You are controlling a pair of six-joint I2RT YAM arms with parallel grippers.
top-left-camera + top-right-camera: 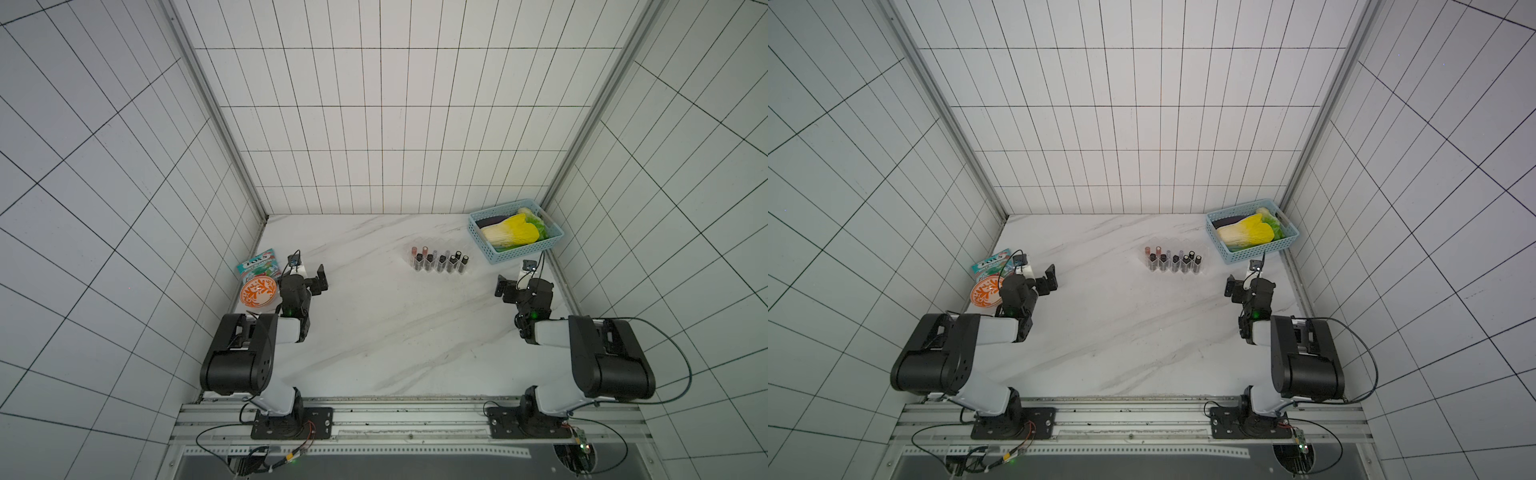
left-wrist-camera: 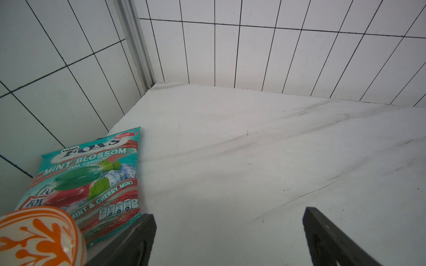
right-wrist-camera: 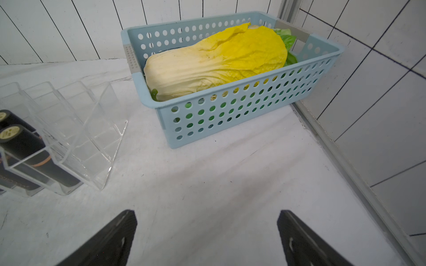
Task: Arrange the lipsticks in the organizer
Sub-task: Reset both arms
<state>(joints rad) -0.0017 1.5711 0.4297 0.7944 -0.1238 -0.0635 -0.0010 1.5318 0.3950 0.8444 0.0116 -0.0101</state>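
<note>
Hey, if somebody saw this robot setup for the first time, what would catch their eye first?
The yellow cabbage in the light-blue basket at the far right corner grabs the eye first. Next come the lipsticks standing in the clear organizer just left of it. On the far left, an orange-patterned bowl and a mint candy bag sit beside the left pincer, which is open and empty.
</note>
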